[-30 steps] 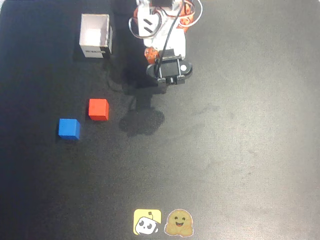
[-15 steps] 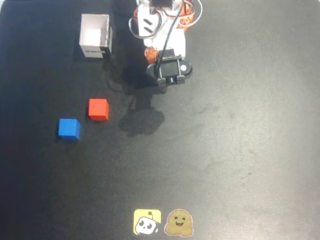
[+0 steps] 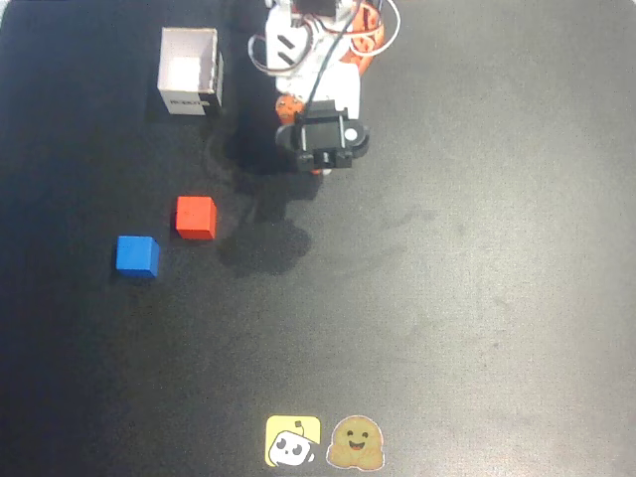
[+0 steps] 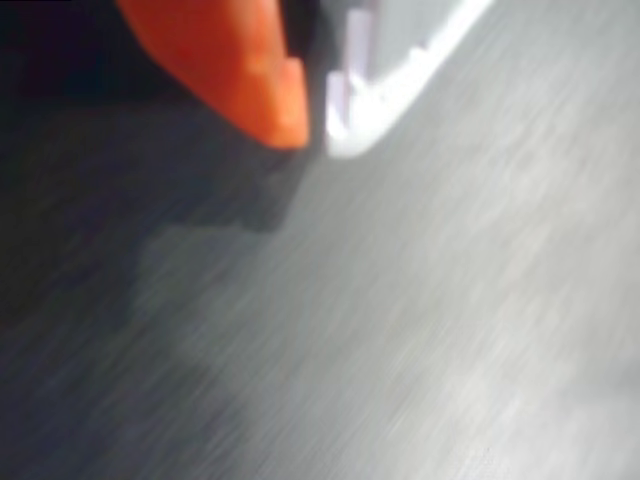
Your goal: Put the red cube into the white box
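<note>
overhead view sharp, evenly lit; wrist view motion-blurred

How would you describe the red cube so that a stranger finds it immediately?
In the overhead view, start at the white box near the top left of the black table. Below it lie two equal cubes: the red cube is the nearer, the blue cube lower left.

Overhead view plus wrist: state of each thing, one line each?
red cube: on the table, free, beside the blue cube
blue cube: on the table, untouched
white box: upright, open top, nothing inside
gripper: fingers together, holding nothing
</note>
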`<state>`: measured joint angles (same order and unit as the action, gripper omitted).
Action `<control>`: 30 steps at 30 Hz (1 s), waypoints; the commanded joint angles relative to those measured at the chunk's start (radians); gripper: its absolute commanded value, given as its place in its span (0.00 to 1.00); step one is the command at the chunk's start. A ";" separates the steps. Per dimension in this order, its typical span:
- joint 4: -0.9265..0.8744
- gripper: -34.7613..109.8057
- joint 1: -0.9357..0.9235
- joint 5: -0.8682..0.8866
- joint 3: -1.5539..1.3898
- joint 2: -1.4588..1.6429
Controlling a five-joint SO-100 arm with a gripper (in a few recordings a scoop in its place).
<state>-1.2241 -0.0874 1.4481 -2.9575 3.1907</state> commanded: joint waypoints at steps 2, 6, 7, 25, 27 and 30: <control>0.084 0.24 -0.080 -0.091 0.072 -0.084; 0.138 0.24 -0.156 -0.170 0.285 -0.430; 0.138 0.24 -0.178 -0.190 0.322 -0.479; 0.433 0.27 -0.376 -0.442 0.436 -0.822; 0.457 0.27 -0.393 -0.457 0.468 -0.888; 0.472 0.29 -0.414 -0.471 0.491 -0.933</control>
<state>-0.7747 -0.4817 0.9925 -2.5188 2.2780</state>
